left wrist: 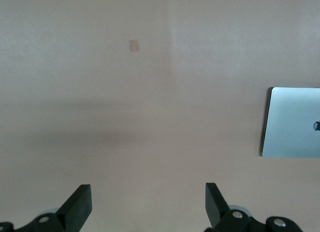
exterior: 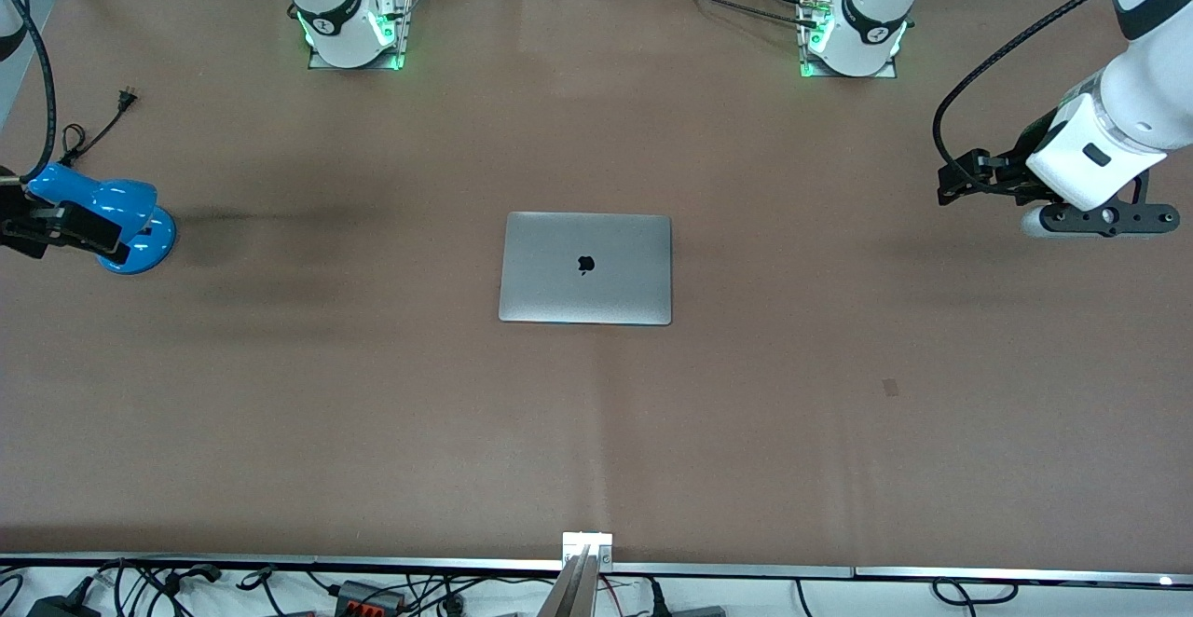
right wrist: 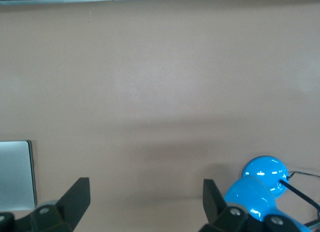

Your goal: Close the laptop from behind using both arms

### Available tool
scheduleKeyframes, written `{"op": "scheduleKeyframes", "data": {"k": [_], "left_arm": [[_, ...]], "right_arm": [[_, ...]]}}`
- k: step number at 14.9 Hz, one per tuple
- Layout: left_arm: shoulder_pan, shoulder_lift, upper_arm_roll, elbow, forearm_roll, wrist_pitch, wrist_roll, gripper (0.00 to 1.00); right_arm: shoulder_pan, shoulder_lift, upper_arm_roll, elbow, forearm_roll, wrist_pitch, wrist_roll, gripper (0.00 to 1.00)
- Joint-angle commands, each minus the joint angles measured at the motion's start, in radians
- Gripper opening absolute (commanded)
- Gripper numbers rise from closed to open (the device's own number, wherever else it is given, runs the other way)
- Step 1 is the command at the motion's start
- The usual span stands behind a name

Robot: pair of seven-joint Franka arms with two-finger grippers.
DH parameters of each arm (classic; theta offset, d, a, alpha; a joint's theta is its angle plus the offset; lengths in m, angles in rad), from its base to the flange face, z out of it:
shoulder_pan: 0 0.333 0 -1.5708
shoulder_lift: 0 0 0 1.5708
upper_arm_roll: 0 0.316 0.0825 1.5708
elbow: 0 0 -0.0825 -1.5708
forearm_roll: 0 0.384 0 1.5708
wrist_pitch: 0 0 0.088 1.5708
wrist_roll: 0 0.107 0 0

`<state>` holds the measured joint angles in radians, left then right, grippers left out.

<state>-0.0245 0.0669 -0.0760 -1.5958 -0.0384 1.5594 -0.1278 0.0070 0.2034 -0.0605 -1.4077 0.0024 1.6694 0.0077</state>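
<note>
The silver-grey laptop lies shut and flat in the middle of the brown table, lid up with the black apple logo showing. Its edge also shows in the left wrist view and the right wrist view. My left gripper hangs open and empty over bare table toward the left arm's end, well apart from the laptop; its jaws stand wide in the left wrist view. My right gripper is open and empty at the right arm's end, over a blue lamp, as the right wrist view shows.
A blue desk lamp with a black cord and plug stands at the right arm's end, under the right gripper; it shows in the right wrist view. A small tape patch is on the table. Cables lie along the table's near edge.
</note>
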Motion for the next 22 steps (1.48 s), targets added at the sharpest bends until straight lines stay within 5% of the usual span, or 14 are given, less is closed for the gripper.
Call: {"op": "scheduleKeyframes", "data": {"k": [1, 4, 22], "left_arm": [[-0.009, -0.019, 0.021, 0.008, -0.012, -0.044, 0.025, 1.0], [-0.006, -0.019, 0.01, 0.023, -0.012, -0.035, 0.022, 1.0], [-0.005, -0.01, 0.012, 0.028, -0.011, -0.035, 0.025, 1.0]], "right_arm": [[-0.009, -0.134, 0.013, -0.199, -0.021, 0.067, -0.009, 1.0], [-0.005, -0.197, 0.013, -0.278, -0.021, 0.064, -0.014, 1.0], [-0.009, -0.213, 0.013, -0.27, -0.018, 0.006, -0.031, 1.0]]}}
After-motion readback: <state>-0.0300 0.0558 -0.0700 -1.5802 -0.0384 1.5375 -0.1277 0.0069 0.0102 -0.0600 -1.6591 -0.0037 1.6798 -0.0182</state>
